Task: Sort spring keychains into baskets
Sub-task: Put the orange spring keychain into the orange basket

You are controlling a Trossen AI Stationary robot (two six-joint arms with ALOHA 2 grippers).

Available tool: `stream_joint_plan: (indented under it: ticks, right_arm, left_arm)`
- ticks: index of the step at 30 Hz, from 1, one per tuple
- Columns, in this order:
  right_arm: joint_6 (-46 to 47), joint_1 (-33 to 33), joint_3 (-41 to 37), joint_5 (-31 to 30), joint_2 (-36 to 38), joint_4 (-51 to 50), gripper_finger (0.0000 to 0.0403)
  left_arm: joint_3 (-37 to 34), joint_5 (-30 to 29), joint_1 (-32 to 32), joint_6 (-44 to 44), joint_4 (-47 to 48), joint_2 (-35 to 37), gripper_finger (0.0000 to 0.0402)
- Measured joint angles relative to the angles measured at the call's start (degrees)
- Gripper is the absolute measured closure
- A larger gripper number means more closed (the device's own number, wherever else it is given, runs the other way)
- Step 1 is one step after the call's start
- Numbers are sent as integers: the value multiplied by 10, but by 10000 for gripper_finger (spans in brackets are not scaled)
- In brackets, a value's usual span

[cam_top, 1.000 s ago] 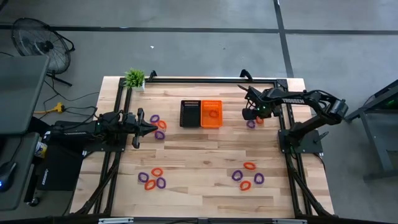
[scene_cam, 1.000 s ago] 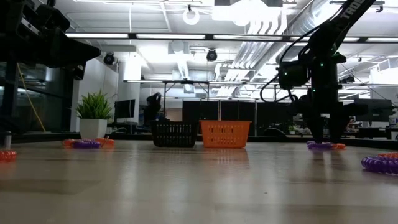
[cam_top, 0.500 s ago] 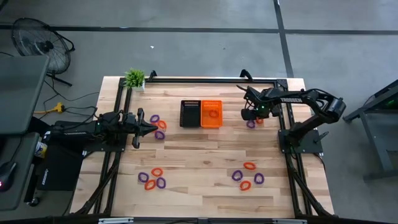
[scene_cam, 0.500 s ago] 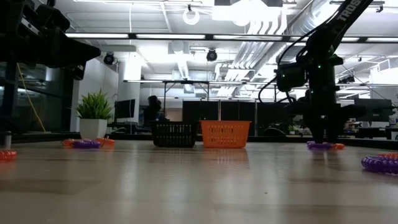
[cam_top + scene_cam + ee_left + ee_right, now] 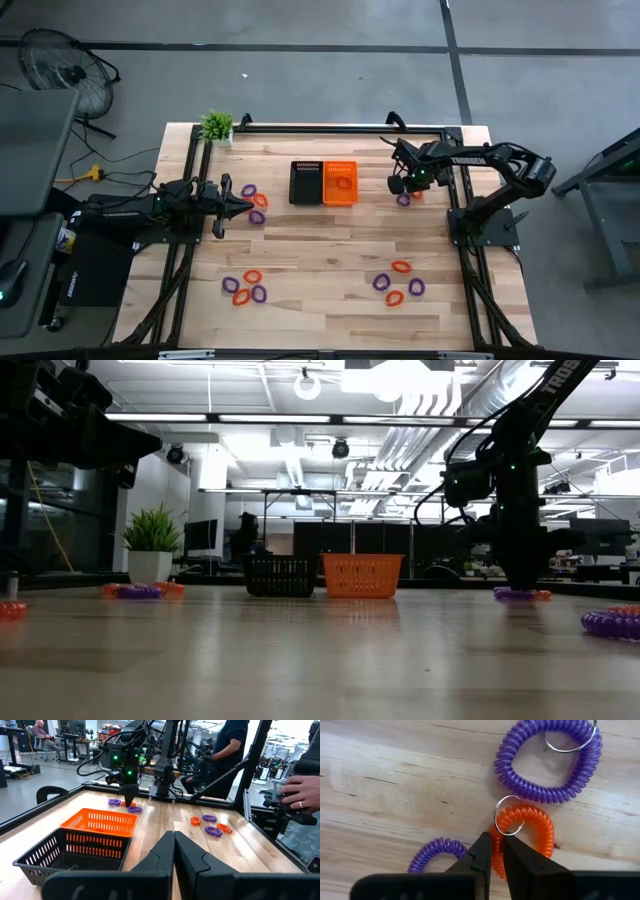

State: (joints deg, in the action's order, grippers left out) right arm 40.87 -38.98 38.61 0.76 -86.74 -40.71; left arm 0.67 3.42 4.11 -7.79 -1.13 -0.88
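Note:
My right gripper (image 5: 496, 840) points down at the table's far right (image 5: 403, 190), shut on an orange spring keychain (image 5: 526, 831) that lies flat on the wood. Two purple keychains (image 5: 547, 762) (image 5: 436, 853) lie beside it. The black basket (image 5: 305, 182) and the orange basket (image 5: 340, 182) stand side by side at the far middle; one orange keychain (image 5: 344, 183) lies in the orange basket. My left gripper (image 5: 240, 207) is shut and level at the table's left, beside a few keychains (image 5: 253, 200). My right gripper pinches the orange keychain's coil (image 5: 495, 831) between its two fingers, at the stretch next to its metal ring (image 5: 508, 815). The fingers come from above, pointing down. The keychain lies flat on the table.
More purple and orange keychains lie in clusters near the front left (image 5: 243, 285) and front right (image 5: 398, 283). A small potted plant (image 5: 216, 126) stands at the far left corner. Beyond the table, a person's hand (image 5: 300, 787) and other people show in the left wrist view.
My right gripper has stayed over the same spot and shut its fingers, taking hold of the orange keychain, which still lies on the table.

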Motion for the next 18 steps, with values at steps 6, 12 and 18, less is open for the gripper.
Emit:
stream_joint_plan:
  ticks: [6,12,18]
  right_arm:
    - [-9,0,4,12,16,2,379]
    - [-22,13,40,43,44,3,379]
    - [-37,44,107,56,48,-6,379]
  left_arm:
    - [0,0,0,0,0,0,400]
    - [0,0,0,0,0,0,400]
    - [0,0,0,0,0,0,400]
